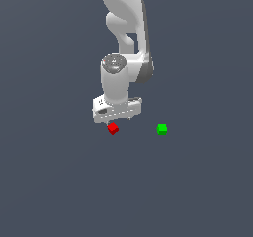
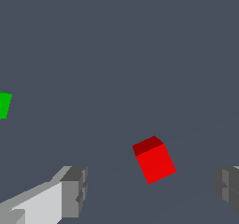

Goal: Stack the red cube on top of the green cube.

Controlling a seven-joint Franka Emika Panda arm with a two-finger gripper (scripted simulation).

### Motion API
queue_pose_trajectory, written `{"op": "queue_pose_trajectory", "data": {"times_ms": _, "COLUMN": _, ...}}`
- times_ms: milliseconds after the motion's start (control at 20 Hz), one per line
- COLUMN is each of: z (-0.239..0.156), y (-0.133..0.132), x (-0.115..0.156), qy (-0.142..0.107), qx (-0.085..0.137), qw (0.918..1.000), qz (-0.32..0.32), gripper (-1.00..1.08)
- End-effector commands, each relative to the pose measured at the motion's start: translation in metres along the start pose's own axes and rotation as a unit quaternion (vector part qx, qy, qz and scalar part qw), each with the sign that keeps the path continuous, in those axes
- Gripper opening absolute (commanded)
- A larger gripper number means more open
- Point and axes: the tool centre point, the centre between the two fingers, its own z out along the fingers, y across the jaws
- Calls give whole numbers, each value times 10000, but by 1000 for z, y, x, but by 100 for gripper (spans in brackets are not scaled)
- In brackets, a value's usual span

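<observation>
We find the gripper (image 2: 149, 190) spread apart, the bright, plain red cube (image 2: 154, 161) between its fingers, untouched.

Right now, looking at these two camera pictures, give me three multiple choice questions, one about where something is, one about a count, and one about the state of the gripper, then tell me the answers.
1. In the exterior view, where does the green cube sit relative to the red cube?
A. To the exterior view's right
B. To the exterior view's left
C. On top of it

2. How many cubes are in the scene?
A. One
B. Two
C. Four

3. What is the gripper doing?
A. Shut on the red cube
B. Shut on the green cube
C. Open, holding nothing

Answers:
1. A, the green cube lies apart from the red one, off to the right.
2. B, only one red and one green show.
3. C, the wrist view shows the fingers spread wide with the red cube untouched between them.
</observation>
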Motion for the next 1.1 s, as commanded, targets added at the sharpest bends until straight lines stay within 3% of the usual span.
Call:
{"op": "queue_pose_trajectory", "data": {"times_ms": 0, "z": 8, "y": 3, "x": -5, "qy": -1, "qx": 7, "qw": 9995, "qz": -306, "gripper": 100}}
{"op": "queue_pose_trajectory", "data": {"times_ms": 550, "z": 41, "y": 18, "x": -24, "qy": -7, "qx": 35, "qw": 9884, "qz": -1518, "gripper": 100}}
{"op": "queue_pose_trajectory", "data": {"times_ms": 1050, "z": 56, "y": 27, "x": -30, "qy": -12, "qx": 44, "qw": 9787, "qz": -2053, "gripper": 100}}
